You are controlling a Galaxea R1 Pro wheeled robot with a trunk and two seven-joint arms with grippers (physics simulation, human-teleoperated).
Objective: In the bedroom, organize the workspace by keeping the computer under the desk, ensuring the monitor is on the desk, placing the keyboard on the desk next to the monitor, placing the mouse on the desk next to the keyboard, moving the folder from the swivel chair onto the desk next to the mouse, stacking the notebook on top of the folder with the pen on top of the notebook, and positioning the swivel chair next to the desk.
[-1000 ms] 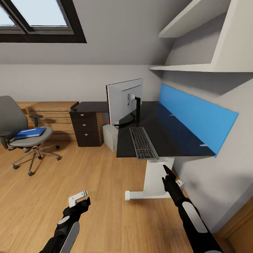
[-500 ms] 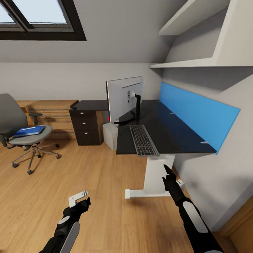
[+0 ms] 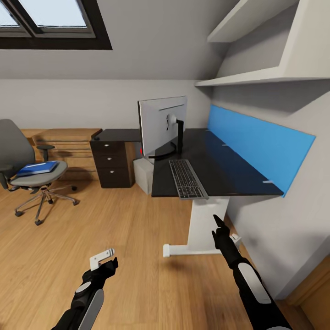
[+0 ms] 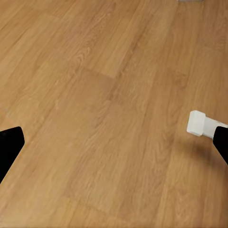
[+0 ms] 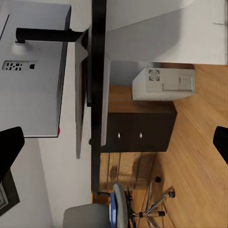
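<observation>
The robot stood on the wood floor (image 3: 114, 220) of the bedroom, facing the end of the desk (image 3: 220, 169), with both arms held low and nothing in either gripper. The left gripper (image 3: 104, 260) hung over bare floor, its fingers spread apart in the left wrist view. The right gripper (image 3: 217, 224) pointed up toward the desk's edge, just short of the white leg (image 3: 201, 229); in the head view its fingers looked drawn to a point, while the right wrist view showed dark fingertips at opposite edges, so I could not tell whether it was open or closed.

Just above and ahead of the right gripper lay the keyboard (image 3: 186, 178), on the near end of the desk and slightly overhanging the edge. Beyond it stood the monitor (image 3: 162, 126), its pale back toward the robot. The computer (image 3: 143, 174) sat on the floor beside the drawer cabinet (image 3: 112, 165), under the desk's far part.

Well away to the left of the left gripper stood the chair (image 3: 27, 174), with the blue folder (image 3: 39, 168) on its seat.

I judged the folder step to be in hand, the monitor and keyboard already sitting on the desk. The next move would call for turning and driving toward the chair, then bringing a gripper down to the folder's edge.
</observation>
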